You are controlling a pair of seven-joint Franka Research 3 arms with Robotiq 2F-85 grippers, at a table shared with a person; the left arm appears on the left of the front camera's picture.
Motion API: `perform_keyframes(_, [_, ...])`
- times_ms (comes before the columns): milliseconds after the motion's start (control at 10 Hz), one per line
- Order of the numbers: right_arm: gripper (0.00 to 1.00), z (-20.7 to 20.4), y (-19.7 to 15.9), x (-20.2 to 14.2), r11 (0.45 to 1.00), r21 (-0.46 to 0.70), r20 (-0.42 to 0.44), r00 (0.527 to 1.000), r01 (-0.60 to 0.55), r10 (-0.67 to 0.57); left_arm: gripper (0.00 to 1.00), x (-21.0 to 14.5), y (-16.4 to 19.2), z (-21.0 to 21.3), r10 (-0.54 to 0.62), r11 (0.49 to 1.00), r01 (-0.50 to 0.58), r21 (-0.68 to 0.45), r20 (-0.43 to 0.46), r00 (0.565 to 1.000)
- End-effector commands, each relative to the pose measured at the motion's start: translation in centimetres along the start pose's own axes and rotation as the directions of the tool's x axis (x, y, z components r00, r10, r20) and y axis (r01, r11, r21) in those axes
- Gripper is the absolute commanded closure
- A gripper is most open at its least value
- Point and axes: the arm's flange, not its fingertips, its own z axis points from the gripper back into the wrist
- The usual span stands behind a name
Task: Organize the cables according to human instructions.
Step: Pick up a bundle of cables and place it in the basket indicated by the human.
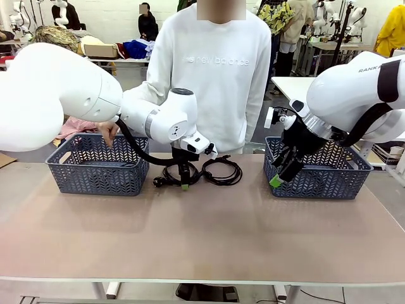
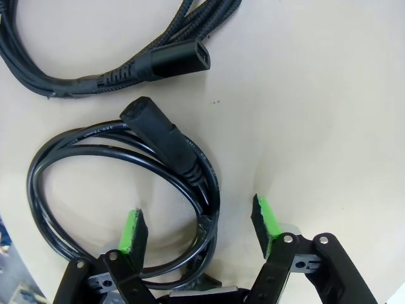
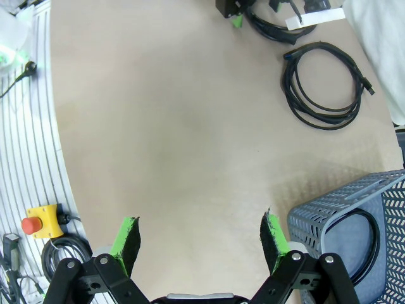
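Note:
Two cables lie at the table's far middle, in front of the person. The left cable coil [image 1: 176, 173] is a thin black cord with a chunky plug [image 2: 161, 133]. My left gripper [image 1: 184, 182] is down on it, and in the left wrist view the gripper [image 2: 199, 225] stands open with the coil's strands [image 2: 69, 152] running between its green pads. The right cable coil [image 1: 222, 171] lies just beside it, seen as a round coil [image 3: 323, 85] in the right wrist view. My right gripper [image 1: 282, 175] hangs open and empty by the right basket's near left corner.
A grey basket [image 1: 69, 176] stands at the far left, with the person's hand [image 1: 107, 132] at its back rim. A second grey basket [image 1: 329, 183] at the far right holds a black cable [image 3: 372, 244]. A braided cable with a socket end [image 2: 180, 60] lies beside the left coil.

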Motion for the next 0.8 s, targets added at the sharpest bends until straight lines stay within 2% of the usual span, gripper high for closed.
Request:
perform_keyframes(0, [0.00, 0.13, 0.05, -0.03, 1.000, -0.003, 0.003, 1.000, 0.003, -0.003, 0.28, 0.01, 0.52, 0.19, -0.009, 1.000, 0.009, 0.002, -0.012, 1.000])
perform_keyframes(100, [0.00, 0.13, 0.05, -0.03, 1.000, -0.003, 0.003, 1.000, 0.003, -0.003, 0.28, -0.01, 0.57, 0.22, -0.007, 1.000, 0.007, 0.000, -0.012, 1.000])
perform_keyframes(200, [0.00, 0.13, 0.05, -0.03, 1.000, -0.003, 0.003, 1.000, 0.003, -0.003, 0.42, -0.04, 0.67, 0.24, -0.005, 1.000, 0.005, -0.003, -0.010, 1.000])
perform_keyframes(300, [0.00, 0.13, 0.05, -0.03, 1.000, -0.003, 0.003, 1.000, 0.003, -0.003, 0.43, -0.05, 0.76, 0.26, -0.005, 1.000, 0.005, -0.006, -0.009, 1.000])
perform_keyframes(400, [0.00, 0.13, 0.05, -0.03, 1.000, -0.003, 0.003, 1.000, 0.003, -0.003, 0.56, -0.11, 0.82, 0.24, -0.004, 1.000, 0.004, -0.011, -0.009, 1.000])
perform_keyframes(500, [0.00, 0.13, 0.05, -0.03, 1.000, -0.003, 0.003, 1.000, 0.003, -0.003, 0.57, -0.27, 0.93, 0.24, -0.001, 1.000, 0.001, -0.016, -0.006, 1.000])
perform_keyframes(600, [0.00, 0.13, 0.05, -0.03, 1.000, -0.003, 0.003, 1.000, 0.003, -0.003, 0.71, -0.40, 1.00, 0.21, 0.000, 1.000, 0.000, -0.021, -0.006, 1.000])
perform_keyframes(700, [0.00, 0.13, 0.05, -0.03, 1.000, -0.003, 0.003, 1.000, 0.003, -0.003, 0.71, -0.54, 1.06, 0.19, 0.003, 1.000, -0.003, -0.027, -0.003, 1.000])
